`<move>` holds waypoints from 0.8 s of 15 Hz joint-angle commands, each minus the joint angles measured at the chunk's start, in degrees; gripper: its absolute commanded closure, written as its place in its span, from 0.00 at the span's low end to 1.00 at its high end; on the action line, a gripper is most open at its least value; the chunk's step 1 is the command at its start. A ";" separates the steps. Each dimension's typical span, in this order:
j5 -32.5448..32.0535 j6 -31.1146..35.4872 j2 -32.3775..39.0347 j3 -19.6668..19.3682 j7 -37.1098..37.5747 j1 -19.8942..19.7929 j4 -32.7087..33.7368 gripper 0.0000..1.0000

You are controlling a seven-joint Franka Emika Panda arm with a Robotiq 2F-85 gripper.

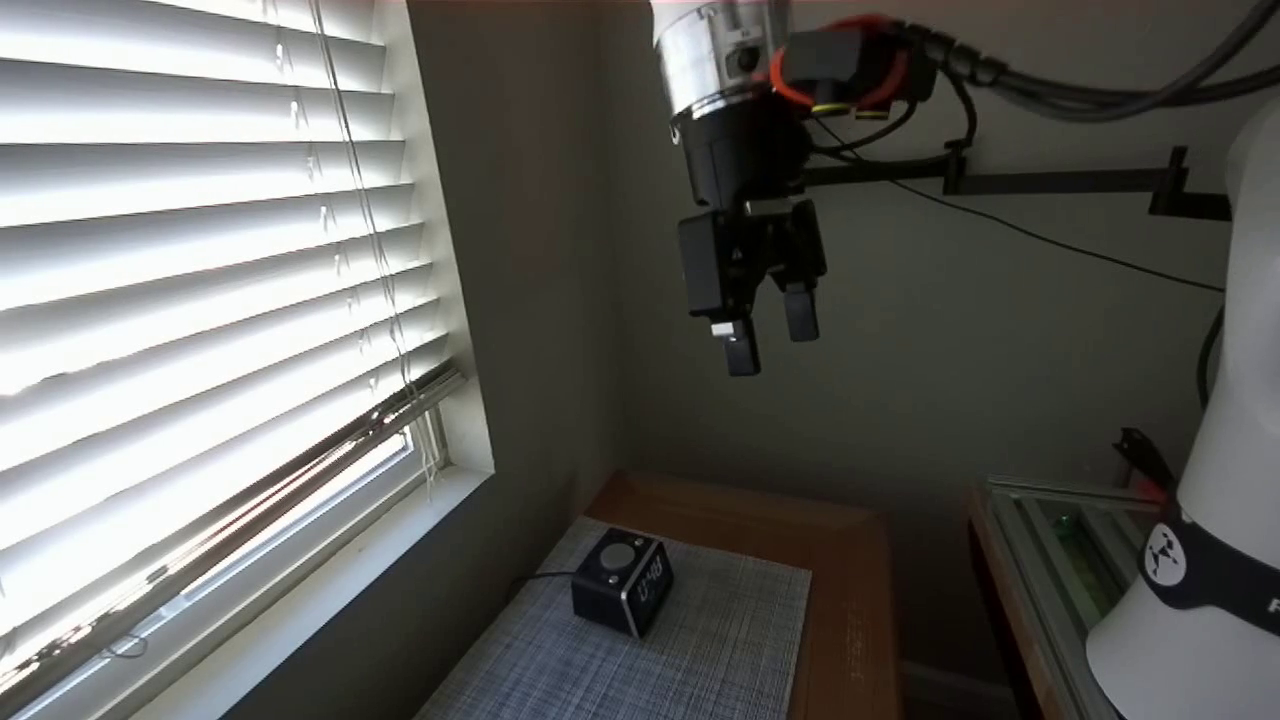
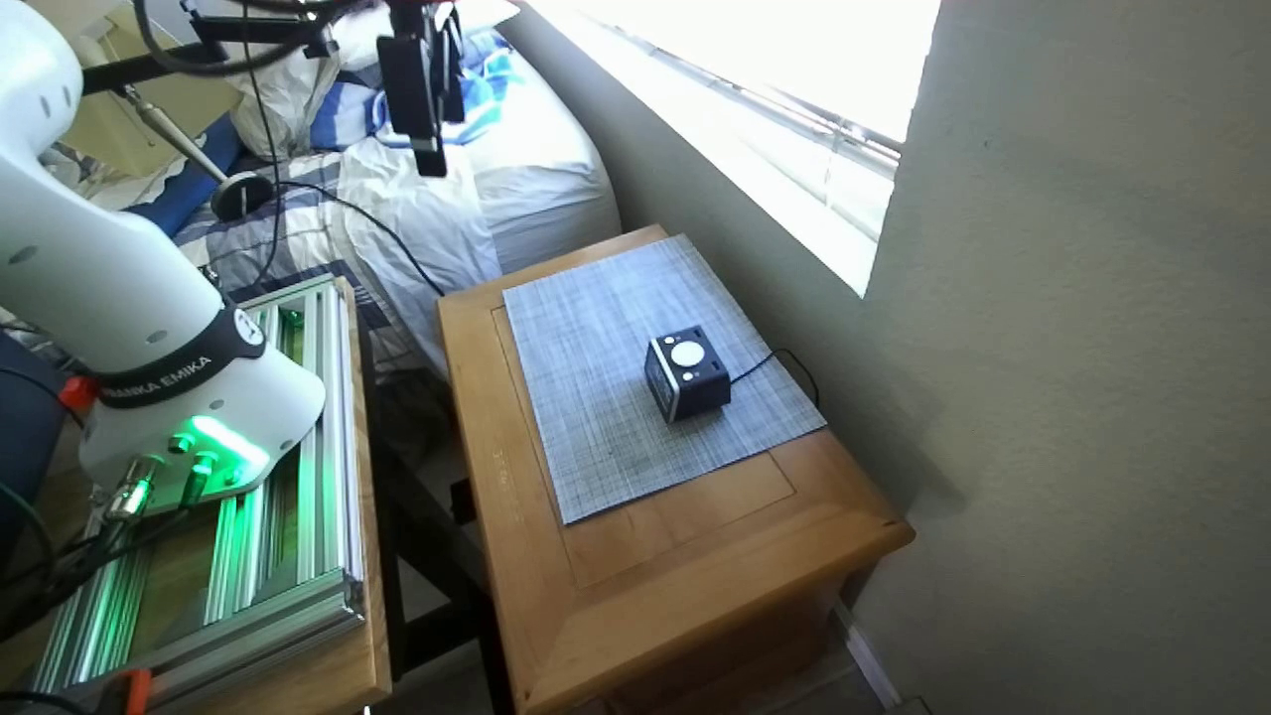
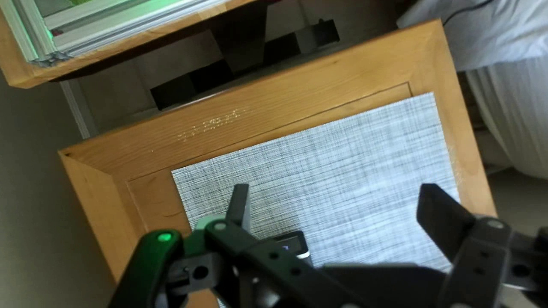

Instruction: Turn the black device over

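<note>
The black device [image 1: 607, 597] [image 2: 695, 382] is a small box with a round light knob on its top face and a lit digit display on one side. Knob side up, it rests on the grey woven mat in both exterior views. Well above the mat, my gripper [image 1: 772, 345] [image 3: 335, 186] hangs in the air, jaws wide apart and holding nothing. In the wrist view only a corner of the device [image 3: 295, 244] shows; a gripper finger hides the rest of it.
The grey mat [image 2: 616, 457] covers part of a wooden table [image 2: 695, 536]. A thin cable [image 2: 760, 365] leaves the device toward the wall. Window blinds [image 1: 200, 250] and a sill [image 1: 330, 590] flank the table. The arm's base stands on a metal frame [image 2: 328, 427]; a bed [image 2: 536, 189] lies beyond.
</note>
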 commanded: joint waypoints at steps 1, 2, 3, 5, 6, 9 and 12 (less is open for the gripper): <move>1.50 10.95 8.13 -1.44 5.22 -3.19 -0.97 0.00; 1.68 13.68 10.29 -1.72 6.88 -3.81 -0.84 0.00; 1.99 16.19 12.52 -1.86 8.78 -4.27 -0.64 0.00; 2.73 20.06 16.71 -1.71 13.28 -4.76 -0.07 0.00; 3.96 20.59 18.03 -1.54 15.56 -4.41 0.16 0.00; 2.43 19.87 16.38 -2.02 13.90 -4.11 -1.10 0.00; 2.67 20.20 17.38 -2.05 14.71 -4.06 -0.65 0.00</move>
